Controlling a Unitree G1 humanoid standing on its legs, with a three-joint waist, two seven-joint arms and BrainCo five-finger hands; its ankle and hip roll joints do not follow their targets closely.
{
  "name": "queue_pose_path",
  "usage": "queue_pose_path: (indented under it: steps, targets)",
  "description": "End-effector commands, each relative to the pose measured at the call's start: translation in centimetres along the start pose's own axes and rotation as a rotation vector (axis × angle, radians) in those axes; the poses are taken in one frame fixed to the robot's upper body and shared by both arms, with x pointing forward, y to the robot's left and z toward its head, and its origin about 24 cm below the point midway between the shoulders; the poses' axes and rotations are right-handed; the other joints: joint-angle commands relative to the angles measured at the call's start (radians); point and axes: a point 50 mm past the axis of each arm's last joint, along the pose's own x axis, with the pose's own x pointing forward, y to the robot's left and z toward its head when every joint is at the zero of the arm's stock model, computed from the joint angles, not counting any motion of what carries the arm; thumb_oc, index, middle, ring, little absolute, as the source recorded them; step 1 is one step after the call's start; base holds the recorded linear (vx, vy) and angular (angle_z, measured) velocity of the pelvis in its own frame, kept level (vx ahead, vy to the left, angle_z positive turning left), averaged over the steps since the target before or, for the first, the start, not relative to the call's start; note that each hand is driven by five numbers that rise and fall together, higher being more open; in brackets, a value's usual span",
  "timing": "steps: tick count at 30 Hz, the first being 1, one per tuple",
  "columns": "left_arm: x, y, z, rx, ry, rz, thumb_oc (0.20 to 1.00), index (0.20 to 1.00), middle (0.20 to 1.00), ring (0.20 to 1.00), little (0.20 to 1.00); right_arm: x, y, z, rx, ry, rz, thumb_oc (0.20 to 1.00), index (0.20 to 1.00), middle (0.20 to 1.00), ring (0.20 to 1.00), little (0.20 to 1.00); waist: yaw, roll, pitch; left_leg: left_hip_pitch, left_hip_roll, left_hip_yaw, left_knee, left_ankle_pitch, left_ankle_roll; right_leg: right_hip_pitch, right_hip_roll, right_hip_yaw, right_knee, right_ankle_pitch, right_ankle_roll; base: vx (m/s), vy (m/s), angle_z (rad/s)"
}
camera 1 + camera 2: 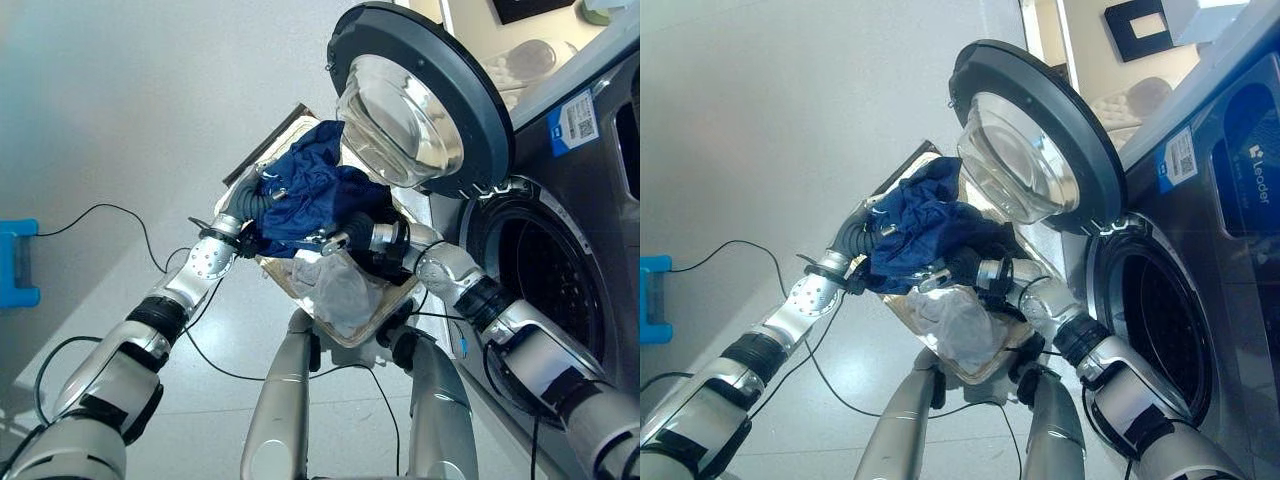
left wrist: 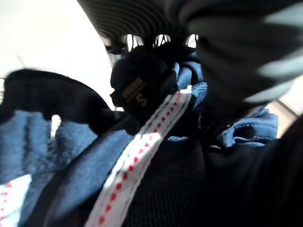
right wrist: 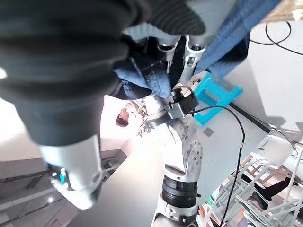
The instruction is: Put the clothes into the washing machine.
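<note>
A dark blue garment point(image 1: 310, 195) hangs bunched between my two hands, above a tan-rimmed basket point(image 1: 377, 322) with a white cloth point(image 1: 335, 285) in it. My left hand point(image 1: 248, 207) grips the garment's left side, its fingers curled into the cloth; the left wrist view shows dark blue fabric with a white red-dotted band point(image 2: 142, 146) right at its fingers point(image 2: 161, 41). My right hand point(image 1: 357, 233) is open at the garment's right lower edge, its fingers point(image 3: 189, 54) spread. The washing machine's drum opening point(image 1: 545, 290) lies to the right of my right arm.
The washer's round glass door point(image 1: 415, 110) stands swung open just above and behind the garment. A blue plastic object point(image 1: 15, 265) sits on the floor at the far left. Grey floor stretches to the left of the basket.
</note>
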Motion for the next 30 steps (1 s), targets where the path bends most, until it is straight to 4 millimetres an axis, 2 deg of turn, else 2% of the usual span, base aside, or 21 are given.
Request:
queue_pose_path:
  steps: [1,4,5,7,9,11,13,15,19,23,30]
  targets:
    - [2.1,-0.9,3.8,-0.175,-0.199,0.048,0.200,0.200,0.200,0.200,0.200,0.8,0.8,1.2,0.005,-0.081,0.042,1.000,1.000,1.000,1.000,1.000,0.003,0.030,-0.027,-0.013,-0.063,0.058,0.051,-0.108,-0.019,0.002,0.060,0.020,-0.107,0.085,0.106,0.00,0.000,0.00]
    - [2.3,-1.1,4.3,-0.250,-0.221,0.045,0.200,0.200,0.200,0.200,0.200,0.6,0.0,0.9,0.015,-0.071,-0.009,1.000,1.000,1.000,1.000,1.000,0.006,0.030,-0.027,-0.014,-0.065,0.054,0.052,-0.107,-0.020,0.004,0.060,0.018,-0.110,0.087,0.106,-0.02,-0.002,0.00]
    - [2.7,-0.9,4.8,-0.265,-0.236,0.045,0.200,0.200,0.200,0.200,0.200,0.5,-0.4,1.2,0.002,-0.068,-0.027,1.000,1.000,1.000,1.000,1.000,0.007,0.032,-0.027,-0.040,-0.063,0.053,0.050,-0.083,-0.014,-0.016,0.061,0.007,-0.120,0.113,0.094,-0.06,-0.001,0.01]
    - [2.9,-1.0,5.2,-0.313,-0.252,0.044,0.200,0.200,0.200,0.200,0.200,0.2,-1.1,1.0,0.005,-0.059,-0.079,1.000,1.000,1.000,1.000,1.000,0.008,0.033,-0.027,-0.044,-0.064,0.051,0.053,-0.083,-0.014,-0.018,0.061,0.006,-0.119,0.115,0.094,-0.03,0.003,0.01]
    - [3.1,-1.5,5.8,-0.399,-0.273,0.038,0.200,0.200,0.200,0.200,0.200,-0.8,-2.6,0.6,0.016,-0.052,-0.216,1.000,1.000,1.000,1.000,1.000,0.009,0.034,-0.027,-0.047,-0.066,0.048,0.056,-0.085,-0.012,-0.020,0.061,0.007,-0.117,0.115,0.094,0.00,-0.012,0.04]
    - [3.2,-1.6,5.9,-0.427,-0.277,0.034,0.200,0.200,0.200,0.200,0.200,-1.2,-3.2,0.4,0.008,-0.045,-0.277,1.000,1.000,1.000,1.000,1.000,0.011,0.035,-0.027,-0.047,-0.067,0.046,0.055,-0.085,-0.011,-0.020,0.062,0.006,-0.118,0.116,0.094,0.00,0.000,0.00]
    - [3.2,-2.4,6.5,-0.478,-0.299,0.019,0.200,0.200,0.200,0.200,0.200,-2.6,-4.9,0.1,-0.047,-0.007,-0.461,1.000,1.000,1.000,1.000,1.000,0.014,0.036,-0.027,-0.050,-0.070,0.041,0.051,-0.084,-0.007,-0.022,0.065,0.005,-0.124,0.119,0.093,0.00,0.000,0.00]
    - [3.2,-2.7,6.8,-0.489,-0.311,0.017,0.200,0.200,0.200,0.200,0.200,-3.4,-5.6,-0.1,-0.091,0.020,-0.544,1.000,1.000,1.000,1.000,1.000,0.015,0.037,-0.027,-0.052,-0.072,0.040,0.051,-0.083,-0.006,-0.022,0.066,0.004,-0.126,0.120,0.092,0.00,0.000,0.00]
    - [3.1,-3.0,7.0,-0.491,-0.317,0.012,0.200,0.200,0.200,0.200,0.200,-4.1,-6.0,-0.3,-0.138,0.062,-0.598,1.000,1.000,1.000,1.000,1.000,0.016,0.038,-0.027,-0.053,-0.075,0.035,0.051,-0.084,-0.004,-0.024,0.068,0.004,-0.125,0.121,0.092,0.00,0.000,0.00]
    - [2.8,-3.0,6.9,-0.515,-0.307,0.013,0.200,0.200,0.200,0.200,0.200,-5.8,-6.8,-0.4,-0.259,0.137,-0.783,1.000,1.000,1.000,1.000,1.000,0.010,0.036,-0.027,-0.049,-0.075,0.035,0.047,-0.084,0.000,-0.028,0.071,0.010,-0.119,0.124,0.094,0.00,-0.005,0.01]
    - [2.5,-3.1,7.3,-0.602,-0.332,0.012,0.200,0.200,0.200,0.200,0.200,-6.0,-7.0,-0.2,-0.293,0.101,-0.895,1.000,1.000,1.000,1.000,1.000,0.006,0.044,-0.027,-0.052,-0.079,0.034,0.046,-0.090,0.004,-0.038,0.075,0.022,-0.118,0.125,0.097,0.00,-0.001,0.01]
